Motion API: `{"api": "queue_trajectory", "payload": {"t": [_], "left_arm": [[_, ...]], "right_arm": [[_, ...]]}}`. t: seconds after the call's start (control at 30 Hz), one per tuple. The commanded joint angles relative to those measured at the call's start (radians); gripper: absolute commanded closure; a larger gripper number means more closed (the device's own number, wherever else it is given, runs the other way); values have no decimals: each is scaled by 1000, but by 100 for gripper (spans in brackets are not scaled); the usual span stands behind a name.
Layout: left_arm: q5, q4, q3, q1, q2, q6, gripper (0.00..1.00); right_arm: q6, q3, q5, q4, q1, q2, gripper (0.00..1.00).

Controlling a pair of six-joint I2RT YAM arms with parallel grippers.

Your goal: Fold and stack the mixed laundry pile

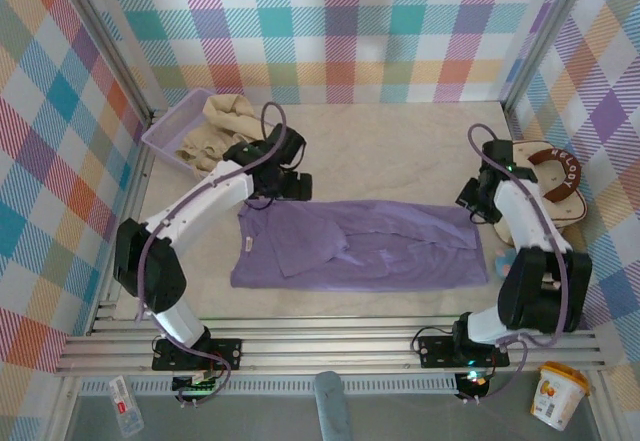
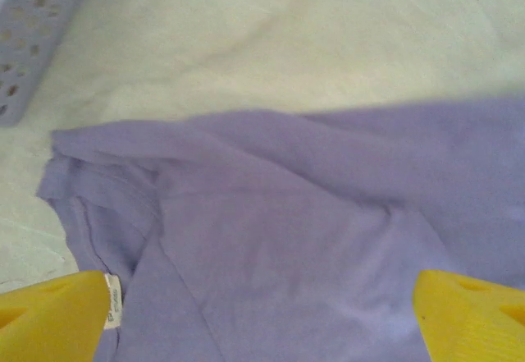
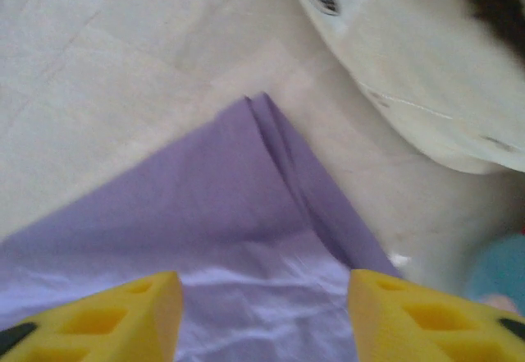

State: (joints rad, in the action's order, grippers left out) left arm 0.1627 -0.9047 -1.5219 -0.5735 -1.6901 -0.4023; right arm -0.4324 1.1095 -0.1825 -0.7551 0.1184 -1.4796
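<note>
The lavender T-shirt (image 1: 360, 246) lay flat mid-table (image 1: 400, 141). The left gripper (image 1: 288, 187) hung over its far left corner, the right gripper (image 1: 470, 199) over its far right corner, both spread, pinching nothing. The cream-beige shirt (image 1: 222, 121) sat bunched in the basket (image 1: 165, 133).

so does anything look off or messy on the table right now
The purple T-shirt lies flat but wrinkled, its folded edges uneven. The beige shirt sits crumpled in the basket at the far left, spilling over its rim.
</note>
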Motion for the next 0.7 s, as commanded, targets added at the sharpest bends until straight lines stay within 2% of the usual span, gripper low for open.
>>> {"api": "queue_trajectory", "payload": {"t": [0.0,0.1,0.23,0.47,0.67], "left_arm": [[49,27,42,37,-66,-136,11],[37,43,103,83,-71,-190,19],[-28,181,226,142,-49,-258,32],[12,351,324,175,-75,-333,39],[50,507,360,221,-116,-355,40]], "right_arm": [[-10,22,116,46,3,-74,50],[-25,23,155,69,-10,-130,52],[-29,27,154,65,-46,-183,54],[-35,3,141,69,-50,-203,54],[-20,5,128,66,-51,-229,55]]}}
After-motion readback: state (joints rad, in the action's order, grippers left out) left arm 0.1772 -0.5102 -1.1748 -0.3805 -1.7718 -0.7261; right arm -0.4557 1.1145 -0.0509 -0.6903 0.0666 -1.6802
